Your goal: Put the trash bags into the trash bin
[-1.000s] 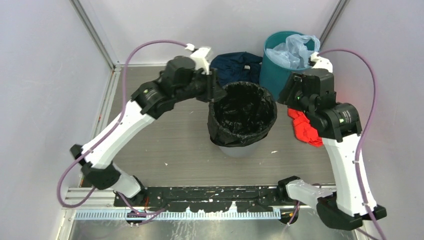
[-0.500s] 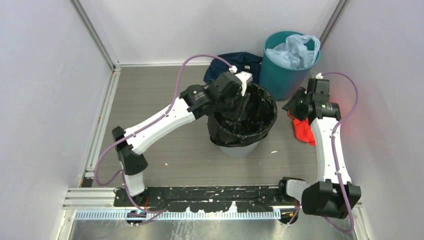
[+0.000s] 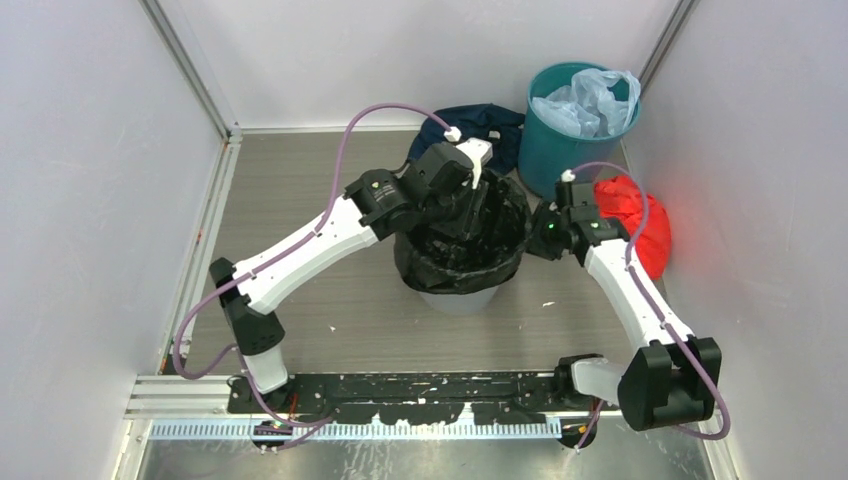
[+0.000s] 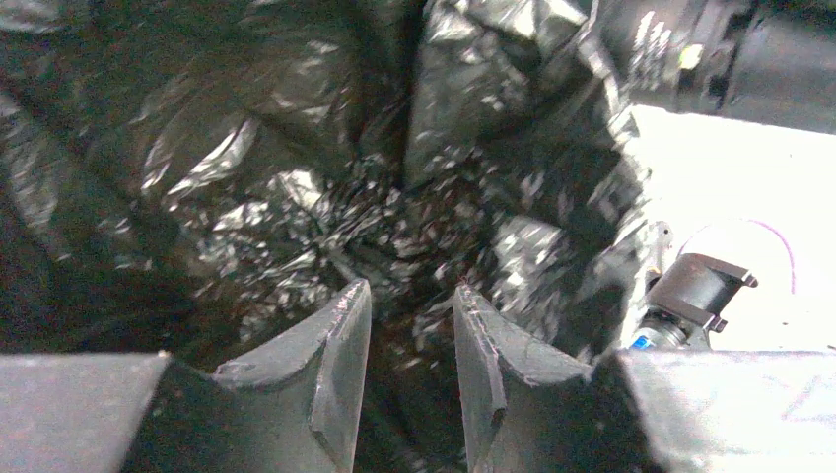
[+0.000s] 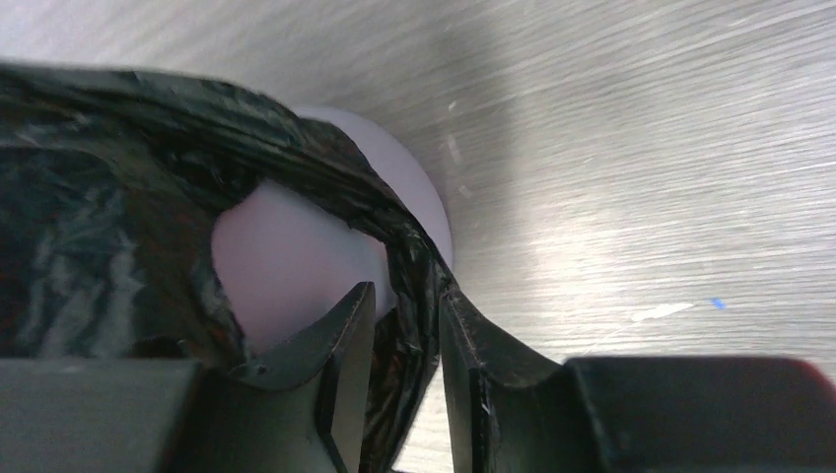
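The light grey trash bin (image 3: 447, 297) stands mid-floor, and the glossy black trash bag (image 3: 455, 262) is draped inside it and folded over its rim. My left gripper (image 3: 480, 212) reaches down into the bin's mouth. In the left wrist view it (image 4: 412, 296) is open, with only crinkled bag (image 4: 296, 197) beyond its fingers. My right gripper (image 3: 537, 236) is at the bin's right rim. The right wrist view shows it (image 5: 407, 289) part open around a fold of the bag's overhanging edge (image 5: 118, 197), beside the bin's pale wall (image 5: 286, 256).
A teal bin (image 3: 565, 155) holding a pale blue plastic bag (image 3: 590, 98) stands at the back right. A red cloth bundle (image 3: 638, 222) lies by the right wall, and a dark blue cloth (image 3: 485, 122) lies behind the grey bin. Walls enclose three sides.
My left gripper came from the bin's back-left rim into its mouth. My right gripper swung left from the red bundle to the bin's right rim and partly closed around the bag edge.
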